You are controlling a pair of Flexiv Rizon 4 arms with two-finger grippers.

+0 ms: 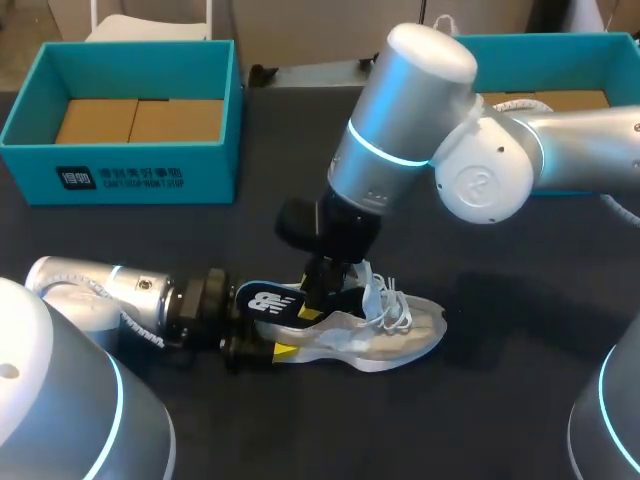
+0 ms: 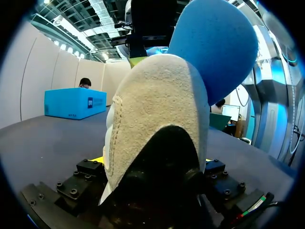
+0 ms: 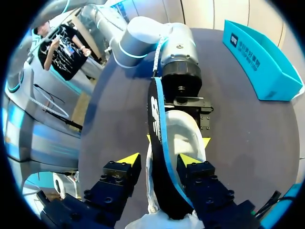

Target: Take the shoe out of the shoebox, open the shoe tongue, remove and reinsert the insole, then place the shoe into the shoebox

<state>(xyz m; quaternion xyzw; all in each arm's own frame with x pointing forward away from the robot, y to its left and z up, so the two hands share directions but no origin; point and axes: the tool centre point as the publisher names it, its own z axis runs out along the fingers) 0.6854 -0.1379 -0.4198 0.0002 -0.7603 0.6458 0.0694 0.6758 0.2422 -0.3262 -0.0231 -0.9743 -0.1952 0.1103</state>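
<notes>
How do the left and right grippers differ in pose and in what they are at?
The left gripper lies level, clamping the heel of the shoe; the right gripper points straight down, at the raised insole. Both meet at the same shoe.

The teal shoebox point(image 1: 212, 150) at the left side of the desk point(image 1: 500, 400) has black print on its front wall: one small square sign and, beside it, two short lines of characters. They are too small for me to read. The right wrist view shows the same print on the box wall, also not legible. The black insole point(image 1: 268, 299), which stands up out of the shoe point(image 1: 405, 340), carries a big white logo mark on its upper face.
</notes>
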